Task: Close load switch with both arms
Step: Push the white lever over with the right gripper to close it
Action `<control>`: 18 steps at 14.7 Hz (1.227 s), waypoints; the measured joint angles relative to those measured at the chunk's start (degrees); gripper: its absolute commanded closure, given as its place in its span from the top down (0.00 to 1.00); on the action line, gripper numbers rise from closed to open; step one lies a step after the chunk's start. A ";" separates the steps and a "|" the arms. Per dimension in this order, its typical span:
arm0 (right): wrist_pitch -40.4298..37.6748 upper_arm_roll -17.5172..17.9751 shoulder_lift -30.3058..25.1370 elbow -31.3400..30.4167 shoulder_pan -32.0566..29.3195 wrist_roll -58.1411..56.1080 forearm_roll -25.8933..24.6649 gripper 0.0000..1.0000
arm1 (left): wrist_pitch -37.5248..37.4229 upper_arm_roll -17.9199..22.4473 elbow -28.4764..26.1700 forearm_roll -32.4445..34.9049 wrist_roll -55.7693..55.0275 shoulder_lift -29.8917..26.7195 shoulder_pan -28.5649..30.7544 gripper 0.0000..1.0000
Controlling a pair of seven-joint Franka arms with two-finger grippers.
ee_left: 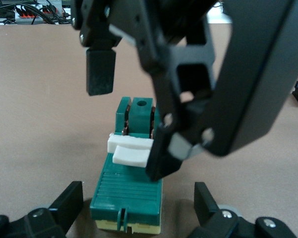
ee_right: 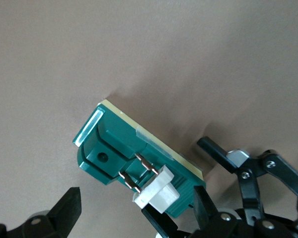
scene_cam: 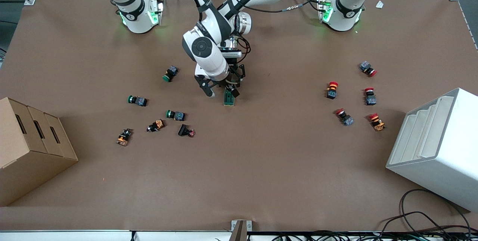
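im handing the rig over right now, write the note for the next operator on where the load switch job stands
Left gripper: open, low at the load switch, one finger on each side of its ribbed end, not touching.
Right gripper: open, down over the same switch; one fingertip rests against the white lever, the other fingertip is up in the air.
Switch: on the table mid-way between the two arms' ends, green-capped push buttons toward the right arm's end, red-capped push buttons toward the left arm's.
Done: both arms at the switch.
Left: lever appears still raised, metal contacts exposed; steady the body, press the lever shut.
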 measured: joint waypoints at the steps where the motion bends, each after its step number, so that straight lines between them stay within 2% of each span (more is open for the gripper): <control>1: 1.36 0.00 0.71 -0.02 0.19 0.00 0.00 1.00 | 0.00 0.00 0.00 0.00 0.00 0.00 0.00 0.98; 7: 3.72 -0.26 2.19 0.26 0.42 0.12 0.16 1.00 | -0.21 0.01 -0.05 0.24 -0.23 0.07 -0.05 0.98; 12: 2.05 -0.58 1.93 1.60 0.17 0.48 0.47 1.00 | -0.21 0.03 -0.04 0.24 -0.23 0.07 -0.05 0.98; 15: 0.22 -0.62 0.95 2.70 -0.70 0.65 0.63 1.00 | -0.21 0.03 -0.04 0.24 -0.23 0.07 -0.05 0.98; 18: 2.53 -1.32 1.16 5.63 -2.54 0.68 0.63 1.00 | -0.21 0.04 -0.03 0.24 -0.23 0.07 -0.05 0.98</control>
